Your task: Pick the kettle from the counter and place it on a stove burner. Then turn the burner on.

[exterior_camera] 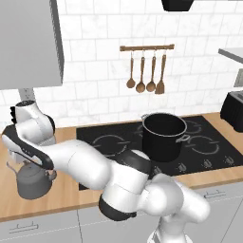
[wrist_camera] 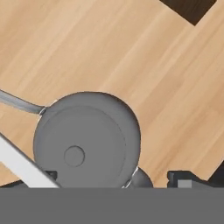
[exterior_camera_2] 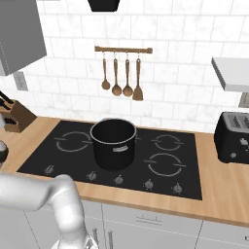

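**Arm bent low over the kettle**

The white arm folds far left, its hand directly above the squat dark-grey metal kettle (exterior_camera: 32, 181) standing on the light-brown wood-grain surface (exterior_camera: 66, 192), left of the glossy black cooktop (exterior_camera: 118, 137). Fingers (wrist_camera: 183, 178) barely visible; cannot tell their state.

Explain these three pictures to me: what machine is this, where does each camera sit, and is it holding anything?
It is a white robot arm on a drivable base in a rendered kitchen. Two cameras ride on the base, behind the arm to its left and right; the third looks along the hand.

In the left base view the arm bends left over the wooden counter, above a small grey kettle standing beside the black cooktop. A black pot stands on the cooktop; wooden spoons hang behind.

The hand view looks straight down on the kettle's lid. Two finger tips show beside it; whether the hand grips anything cannot be told.
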